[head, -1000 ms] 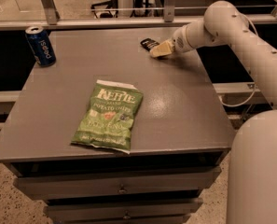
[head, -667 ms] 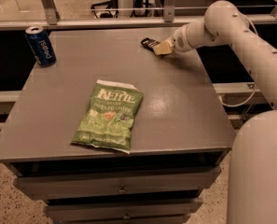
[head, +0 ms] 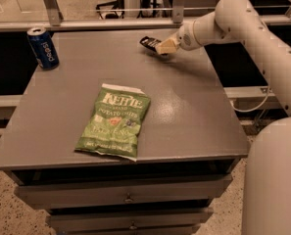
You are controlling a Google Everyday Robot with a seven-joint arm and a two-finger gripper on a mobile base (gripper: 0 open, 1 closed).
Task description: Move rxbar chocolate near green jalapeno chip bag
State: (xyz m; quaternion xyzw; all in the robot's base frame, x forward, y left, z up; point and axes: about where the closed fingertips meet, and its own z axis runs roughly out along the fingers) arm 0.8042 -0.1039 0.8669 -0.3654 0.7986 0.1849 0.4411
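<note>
Appears to have the tool (head: pixel 160 47) clamped on one end of the rxbar chocolate (head: pixel 148 42), at the far edge of the worktop (head: pixel 194 111), well apart from the green jalapeno chip bag (head: pixel 114 121). Expect a light, thin, slick-wrapped bar, a little bendy; better to pinch across the narrow width near the middle. Treat the chip bag as sealed and crushable, contents hidden. Cannot tell whether the upright Pepsi can (head: pixel 43 48) at the far left corner holds anything.
</note>
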